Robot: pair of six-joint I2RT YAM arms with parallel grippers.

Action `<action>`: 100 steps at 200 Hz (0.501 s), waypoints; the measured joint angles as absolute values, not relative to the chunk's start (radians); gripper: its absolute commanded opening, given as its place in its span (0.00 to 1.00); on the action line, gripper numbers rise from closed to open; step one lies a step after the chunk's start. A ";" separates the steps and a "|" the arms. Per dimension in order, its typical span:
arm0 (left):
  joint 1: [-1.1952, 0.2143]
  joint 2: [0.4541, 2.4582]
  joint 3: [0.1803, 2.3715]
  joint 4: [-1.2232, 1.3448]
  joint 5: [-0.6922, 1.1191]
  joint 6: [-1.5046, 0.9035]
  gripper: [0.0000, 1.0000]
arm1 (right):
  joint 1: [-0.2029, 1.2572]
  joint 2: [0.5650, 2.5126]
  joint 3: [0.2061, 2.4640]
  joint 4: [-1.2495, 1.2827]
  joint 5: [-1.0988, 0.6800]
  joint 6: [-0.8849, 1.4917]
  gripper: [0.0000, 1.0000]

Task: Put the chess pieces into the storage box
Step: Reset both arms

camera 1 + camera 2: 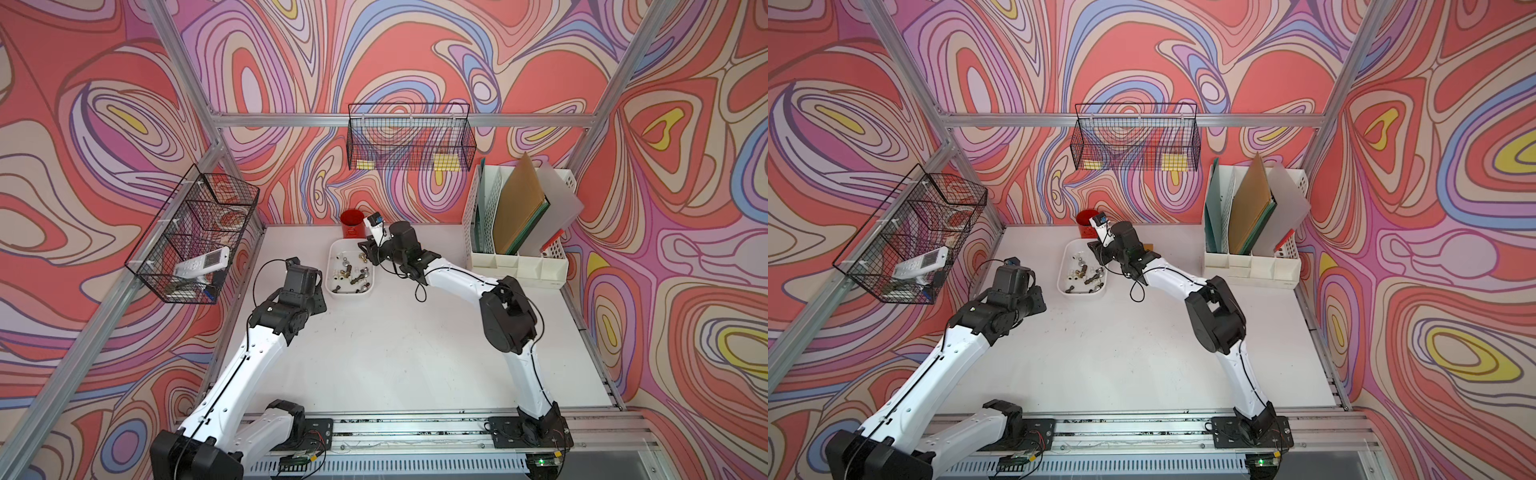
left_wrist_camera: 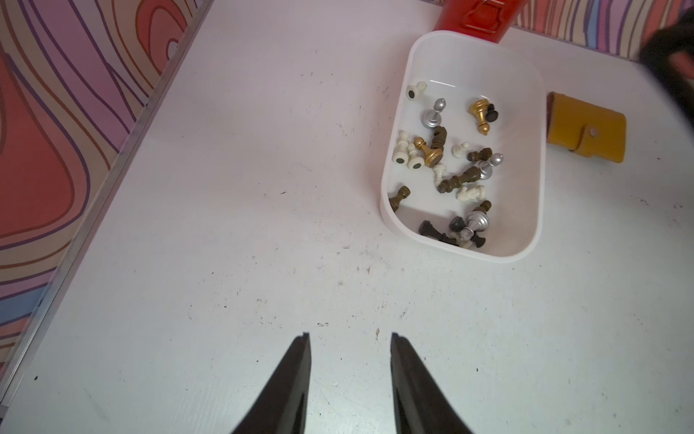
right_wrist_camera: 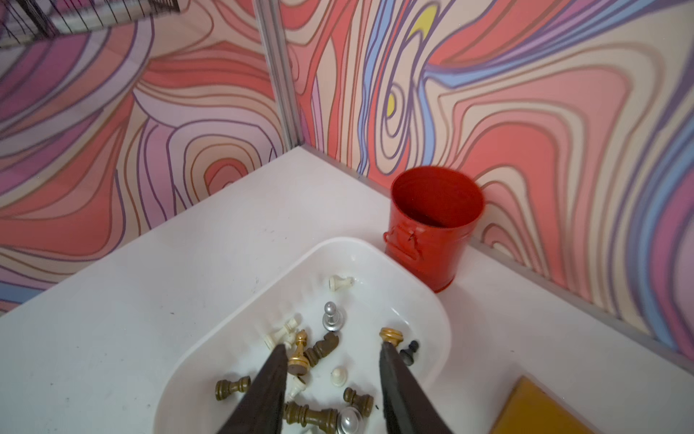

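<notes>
White storage box (image 2: 540, 158) holds the chess pieces (image 2: 456, 181). Right gripper (image 3: 332, 349) and left gripper (image 2: 350, 337) both stand spread, empty. Risk: a low right-side withdrawal clips the rim, tipping pieces out.

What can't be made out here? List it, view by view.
- chess pieces: too small in both top views to count or name.
- storage box: near end cut off by the right wrist view's edge and the right gripper's fingers.
- yellow pouch: cropped by that frame's corner.
- left gripper: hidden under its own wrist in both top views.
- red cup: top cut off in the left wrist view.
</notes>
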State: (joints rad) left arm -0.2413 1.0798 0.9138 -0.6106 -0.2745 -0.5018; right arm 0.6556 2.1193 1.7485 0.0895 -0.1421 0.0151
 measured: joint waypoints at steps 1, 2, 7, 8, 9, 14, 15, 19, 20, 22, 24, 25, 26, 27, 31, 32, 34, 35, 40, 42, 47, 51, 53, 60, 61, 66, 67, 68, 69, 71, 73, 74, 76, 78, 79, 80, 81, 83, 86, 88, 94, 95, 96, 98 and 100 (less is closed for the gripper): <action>-0.241 1.082 0.912 -0.607 -0.276 -0.502 0.40 | 0.656 2.113 1.745 0.089 -0.139 0.015 0.42; -0.241 1.084 0.910 -0.604 -0.278 -0.502 0.40 | 0.656 2.106 1.740 0.088 -0.135 0.017 0.42; -0.241 1.102 0.899 -0.582 -0.294 -0.502 0.40 | 0.656 2.057 1.710 0.080 -0.112 0.020 0.42; -0.242 1.104 0.898 -0.579 -0.296 -0.502 0.40 | 0.656 2.050 1.705 0.078 -0.108 0.020 0.42; -0.241 1.107 0.897 -0.576 -0.299 -0.502 0.40 | 0.656 2.035 1.696 0.072 -0.098 0.020 0.42; -0.241 1.127 0.888 -0.552 -0.318 -0.501 0.40 | 0.654 1.991 1.663 0.070 -0.076 0.021 0.42; -0.242 1.131 0.887 -0.549 -0.320 -0.501 0.40 | 0.654 1.977 1.652 0.067 -0.066 0.022 0.42; -0.241 1.148 0.881 -0.530 -0.335 -0.497 0.40 | 0.653 1.938 1.621 0.063 -0.043 0.022 0.42; -0.241 1.153 0.879 -0.524 -0.342 -0.497 0.40 | 0.653 1.932 1.615 0.063 -0.040 0.022 0.42; -0.241 1.158 0.877 -0.516 -0.347 -0.494 0.40 | 0.651 1.912 1.597 0.060 -0.027 0.022 0.42; -0.241 1.166 0.875 -0.507 -0.353 -0.491 0.40 | 0.649 1.887 1.576 0.056 -0.010 0.023 0.42; -0.241 1.172 0.873 -0.500 -0.360 -0.489 0.40 | 0.648 1.880 1.569 0.056 -0.006 0.023 0.42; -0.241 1.176 0.872 -0.497 -0.364 -0.488 0.40 | 0.648 1.873 1.562 0.056 -0.002 0.024 0.43; -0.241 1.178 0.871 -0.493 -0.368 -0.487 0.40 | 0.648 1.867 1.556 0.056 0.001 0.025 0.43; -0.241 1.193 0.867 -0.472 -0.381 -0.475 0.40 | 0.640 1.826 1.514 0.050 0.030 0.026 0.43; -0.241 1.196 0.866 -0.468 -0.384 -0.472 0.40 | 0.639 1.819 1.507 0.051 0.033 0.027 0.43; -0.241 1.204 0.863 -0.455 -0.393 -0.466 0.40 | 0.635 1.801 1.484 0.052 0.044 0.029 0.43; -0.241 1.206 0.862 -0.450 -0.396 -0.464 0.40 | 0.634 1.795 1.477 0.052 0.048 0.029 0.43; -0.241 1.224 0.855 -0.419 -0.414 -0.444 0.40 | 0.618 1.753 1.423 0.054 0.074 0.037 0.43; -0.241 1.230 0.852 -0.404 -0.424 -0.435 0.40 | 0.614 1.743 1.408 0.054 0.081 0.039 0.43; -0.241 1.245 0.843 -0.371 -0.445 -0.414 0.39 | 0.589 1.707 1.352 0.057 0.104 0.049 0.44; -0.241 1.258 0.834 -0.335 -0.464 -0.392 0.39 | 0.567 1.685 1.312 0.057 0.121 0.057 0.44; -0.241 1.261 0.831 -0.324 -0.472 -0.385 0.39 | 0.552 1.673 1.288 0.058 0.128 0.064 0.44; -0.241 1.278 0.812 -0.265 -0.504 -0.350 0.39 | 0.497 1.642 1.209 0.066 0.151 0.086 0.44; -0.241 1.279 0.810 -0.258 -0.506 -0.345 0.39 | 0.491 1.640 1.200 0.067 0.155 0.088 0.44; -0.237 1.290 0.794 -0.215 -0.526 -0.319 0.39 | 0.441 1.628 1.146 0.070 0.171 0.104 0.45; -0.237 1.291 0.792 -0.209 -0.529 -0.316 0.39 | 0.435 1.627 1.138 0.072 0.174 0.106 0.45; -0.237 1.293 0.787 -0.198 -0.533 -0.310 0.39 | 0.428 1.626 1.131 0.073 0.177 0.107 0.45; -0.236 1.294 0.785 -0.192 -0.535 -0.307 0.39 | 0.415 1.624 1.116 0.073 0.184 0.111 0.45; -0.235 1.296 0.778 -0.179 -0.540 -0.298 0.39 | 0.402 1.624 1.101 0.075 0.188 0.116 0.45; -0.232 1.300 0.771 -0.161 -0.548 -0.287 0.39 | 0.381 1.623 1.080 0.077 0.195 0.120 0.45; -0.232 1.301 0.768 -0.156 -0.550 -0.284 0.39 | 0.374 1.623 1.073 0.078 0.197 0.122 0.45; -0.229 1.304 0.760 -0.138 -0.555 -0.274 0.39 | 0.354 1.624 1.052 0.080 0.208 0.127 0.45; -0.226 1.307 0.754 -0.125 -0.558 -0.265 0.39 | 0.332 1.625 1.031 0.086 0.218 0.128 0.46; -0.225 1.308 0.751 -0.119 -0.560 -0.262 0.39 | 0.326 1.626 1.023 0.087 0.221 0.130 0.46; -0.223 1.309 0.746 -0.108 -0.562 -0.257 0.39 | 0.320 1.626 1.016 0.088 0.223 0.131 0.46; -0.221 1.310 0.743 -0.102 -0.564 -0.254 0.39 | 0.308 1.627 1.003 0.090 0.228 0.133 0.46; -0.218 1.314 0.734 -0.083 -0.567 -0.241 0.39 | 0.296 1.628 0.990 0.091 0.237 0.134 0.46; -0.213 1.317 0.725 -0.063 -0.571 -0.232 0.39 | 0.275 1.631 0.965 0.093 0.247 0.137 0.46; -0.209 1.319 0.716 -0.045 -0.574 -0.222 0.39 | 0.261 1.632 0.946 0.093 0.257 0.137 0.46; -0.198 1.328 0.693 0.006 -0.578 -0.199 0.39 | 0.233 1.635 0.903 0.093 0.273 0.139 0.47; -0.195 1.330 0.687 0.020 -0.578 -0.193 0.39 | 0.230 1.636 0.899 0.093 0.275 0.139 0.47; -0.194 1.331 0.683 0.027 -0.579 -0.189 0.39 | 0.228 1.636 0.895 0.093 0.277 0.139 0.46; -0.189 1.336 0.673 0.051 -0.579 -0.178 0.39 | 0.222 1.636 0.881 0.094 0.283 0.138 0.46; -0.185 1.338 0.666 0.065 -0.577 -0.173 0.39 | 0.220 1.636 0.873 0.097 0.286 0.136 0.47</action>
State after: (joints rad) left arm -0.1848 1.3384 0.6662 0.0647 -0.5774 -0.1726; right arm 0.2195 1.6363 0.8730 0.0967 0.2859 0.1356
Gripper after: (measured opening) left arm 0.391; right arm 0.464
